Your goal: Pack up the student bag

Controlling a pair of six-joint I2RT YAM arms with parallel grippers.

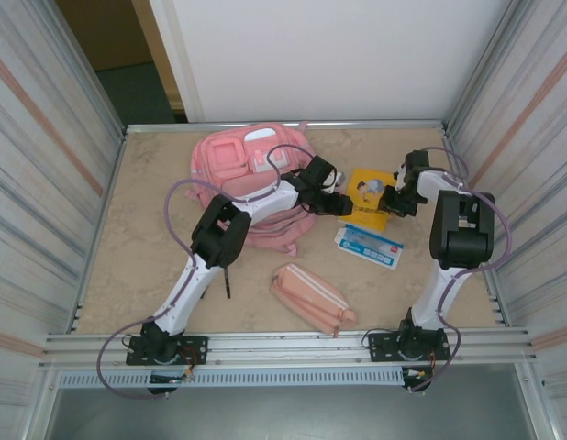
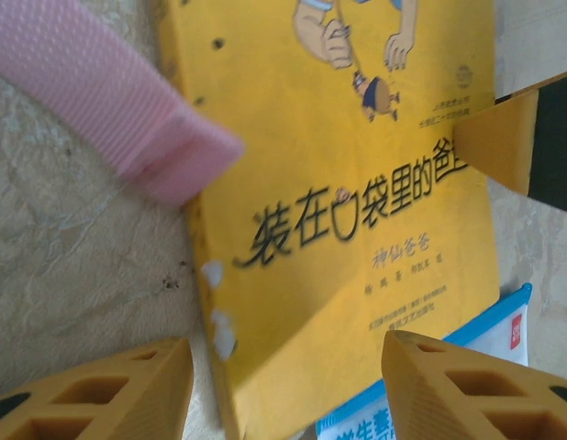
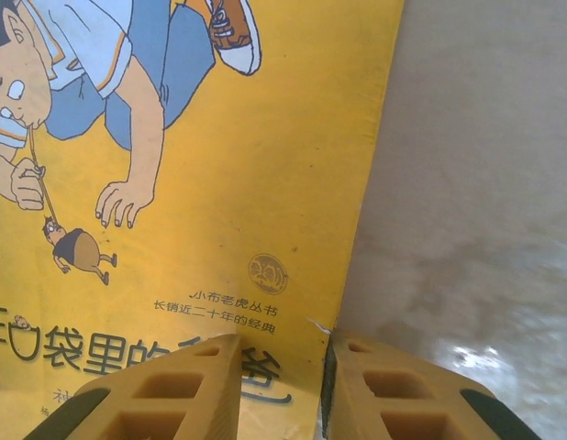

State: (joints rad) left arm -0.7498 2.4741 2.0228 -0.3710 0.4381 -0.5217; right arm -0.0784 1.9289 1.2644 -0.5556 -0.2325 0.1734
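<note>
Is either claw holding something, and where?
Left gripper holds nothing. Right gripper, partly open, straddles a long edge of the yellow paperback picture book; grip cannot be told.

Your right gripper [image 3: 326,362] sits at 6 o'clock, its two yellow fingers [image 3: 183,390] partly open, with a strip of yellow cover in the gap between them. The yellow book [image 3: 293,165] fills the side from 9 to 12 o'clock, and its long edge slants from 1 o'clock down into that gap. You cannot tell whether the pads are pressing it. One finger lies over the cover, the other over the bare beige table [image 3: 476,183] at 3 o'clock. At 10 o'clock a cartoon boy [image 3: 91,82] in blue dangles a small figure [image 3: 77,249] on a string. A round emblem [image 3: 268,272] sits near centre, with black Chinese lettering toward 7 o'clock.
</note>
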